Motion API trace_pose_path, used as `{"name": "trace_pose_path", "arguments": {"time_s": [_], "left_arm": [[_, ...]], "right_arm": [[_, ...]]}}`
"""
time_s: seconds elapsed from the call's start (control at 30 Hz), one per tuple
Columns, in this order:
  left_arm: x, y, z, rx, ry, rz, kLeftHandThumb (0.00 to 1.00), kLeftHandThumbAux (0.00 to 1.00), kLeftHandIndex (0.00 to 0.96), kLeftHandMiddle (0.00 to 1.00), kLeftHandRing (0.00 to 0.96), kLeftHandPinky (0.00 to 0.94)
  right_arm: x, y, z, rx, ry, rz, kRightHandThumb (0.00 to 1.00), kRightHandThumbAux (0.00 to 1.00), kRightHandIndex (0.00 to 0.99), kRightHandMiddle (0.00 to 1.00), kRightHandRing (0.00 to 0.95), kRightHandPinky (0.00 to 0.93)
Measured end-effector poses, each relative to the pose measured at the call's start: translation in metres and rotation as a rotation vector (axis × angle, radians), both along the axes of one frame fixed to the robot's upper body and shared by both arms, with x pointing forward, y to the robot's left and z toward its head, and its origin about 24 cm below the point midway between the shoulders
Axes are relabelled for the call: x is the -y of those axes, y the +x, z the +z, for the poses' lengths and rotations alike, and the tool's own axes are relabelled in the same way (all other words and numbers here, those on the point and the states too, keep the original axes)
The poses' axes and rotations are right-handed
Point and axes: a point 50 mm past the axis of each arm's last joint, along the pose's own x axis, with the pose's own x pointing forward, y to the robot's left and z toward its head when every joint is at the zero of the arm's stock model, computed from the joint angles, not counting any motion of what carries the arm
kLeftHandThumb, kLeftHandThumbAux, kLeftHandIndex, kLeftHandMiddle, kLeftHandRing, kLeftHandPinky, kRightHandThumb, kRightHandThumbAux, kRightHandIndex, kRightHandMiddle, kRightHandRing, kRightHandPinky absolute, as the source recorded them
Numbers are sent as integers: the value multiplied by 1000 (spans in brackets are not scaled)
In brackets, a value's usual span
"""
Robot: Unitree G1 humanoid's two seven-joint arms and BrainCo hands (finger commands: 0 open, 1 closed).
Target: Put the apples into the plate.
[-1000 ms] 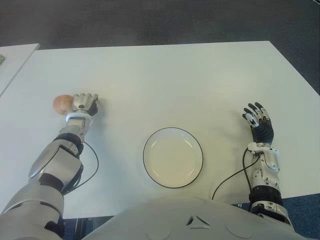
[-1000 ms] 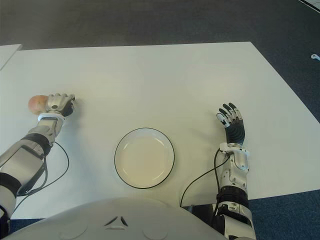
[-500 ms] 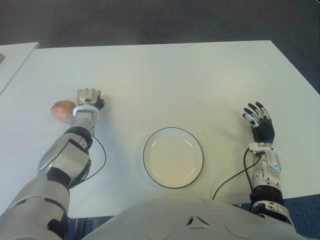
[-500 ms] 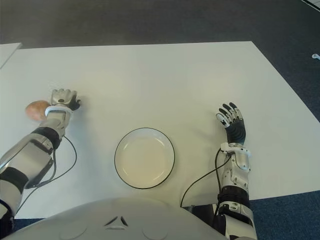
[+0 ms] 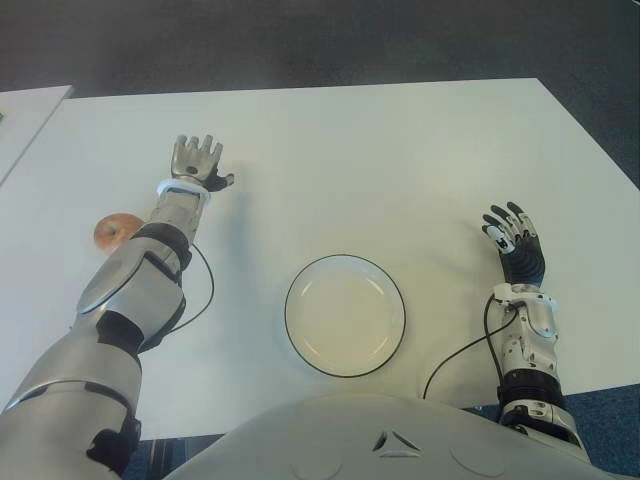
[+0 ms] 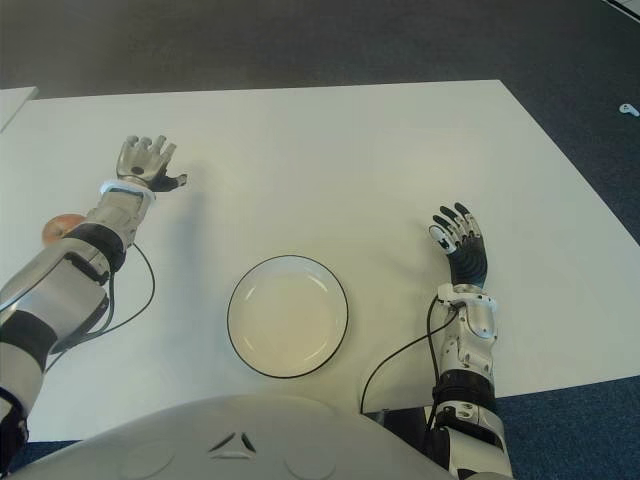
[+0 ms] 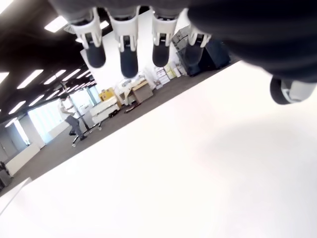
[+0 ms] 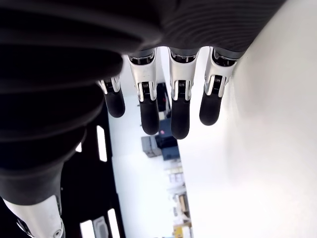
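Left hand [image 5: 196,160]: my fingers are spread and empty, raised over the far left of the worktop [image 5: 400,160].
Apple [image 5: 112,231]: sits on the worktop at the left, nearer me than that hand, partly hidden behind my left forearm.
Plate [image 5: 345,315]: white with a dark rim, near centre, nothing in it.
Right hand [image 5: 514,240]: fingers loosely open, holding nothing, right of the plate.

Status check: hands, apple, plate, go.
Left hand open, empty, beyond the apple. Right hand open, idle right of the plate. Apple on the table, plate empty. My left forearm between them.
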Motion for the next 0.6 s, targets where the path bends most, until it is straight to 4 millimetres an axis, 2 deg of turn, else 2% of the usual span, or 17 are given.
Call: {"name": "trace_pose_path", "arguments": {"time_s": [0.4,0.6], "left_arm": [[-9,-4,-3,-25,63,-12,134,118,0,0,0,0],[-13,-4,-1,-27,86,-15,146,98,0,0,0,0]], "right_arm": [[-6,7,-3,14,-1,2,253,692,138,241,253,258],[-6,10,-5,39,20,23,247,671,143,219,227,225]]}}
